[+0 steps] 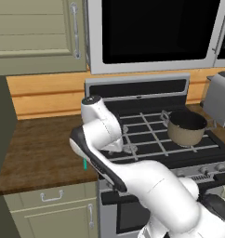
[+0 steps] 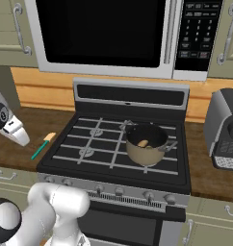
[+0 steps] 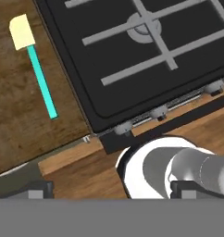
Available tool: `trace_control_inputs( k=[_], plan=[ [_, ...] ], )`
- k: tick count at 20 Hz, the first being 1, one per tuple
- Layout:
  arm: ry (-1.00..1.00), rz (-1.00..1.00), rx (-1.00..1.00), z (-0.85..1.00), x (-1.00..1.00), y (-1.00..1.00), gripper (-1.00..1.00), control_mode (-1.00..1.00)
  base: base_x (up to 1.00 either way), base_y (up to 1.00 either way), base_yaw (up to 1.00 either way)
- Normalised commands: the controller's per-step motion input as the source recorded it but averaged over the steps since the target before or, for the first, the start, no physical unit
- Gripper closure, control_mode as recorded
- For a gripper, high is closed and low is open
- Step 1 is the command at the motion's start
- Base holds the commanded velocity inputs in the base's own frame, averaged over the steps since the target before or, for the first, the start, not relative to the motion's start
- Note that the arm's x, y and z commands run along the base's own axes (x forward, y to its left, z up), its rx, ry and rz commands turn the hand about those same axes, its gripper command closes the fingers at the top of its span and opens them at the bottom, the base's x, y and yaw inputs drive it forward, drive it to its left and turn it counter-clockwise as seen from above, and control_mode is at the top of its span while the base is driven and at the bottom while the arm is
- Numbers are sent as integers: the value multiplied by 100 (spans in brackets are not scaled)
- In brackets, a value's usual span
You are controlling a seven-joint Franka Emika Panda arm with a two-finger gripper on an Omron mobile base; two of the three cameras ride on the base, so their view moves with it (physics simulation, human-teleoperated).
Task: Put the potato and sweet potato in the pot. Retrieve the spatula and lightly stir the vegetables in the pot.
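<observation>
The pot (image 2: 146, 142) stands on the stove (image 2: 89, 156) at its right side. The spatula (image 3: 34, 62) lies on the counter (image 3: 12, 115), left of my stove.

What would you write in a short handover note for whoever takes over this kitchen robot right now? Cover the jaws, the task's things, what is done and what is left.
Jaws: open and empty, above the wooden counter left of the stove.
Round grey-tan pot with a dark inside: on the stove's right-hand grate. A tan-orange piece lies inside; I cannot tell whether both vegetables are in.
Spatula with a teal-green handle and cream head: flat on the counter beside the stove, untouched.
Left: check the pot's contents, pick up the spatula, stir lightly.
</observation>
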Motion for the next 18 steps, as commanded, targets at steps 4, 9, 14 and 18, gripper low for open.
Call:
trace_control_inputs(
  k=[4,9,14,18],
  plan=[
    [9,8,-4,-56,16,40,-100,-100,0,0,0],
    [-2,9,-1,-48,19,19,-100,-100,0,0,0],
    [-10,18,0,-49,19,0,-100,-100,0,0,0],
    [-2,18,0,-36,36,0,-100,-100,0,0,0]
  ],
)
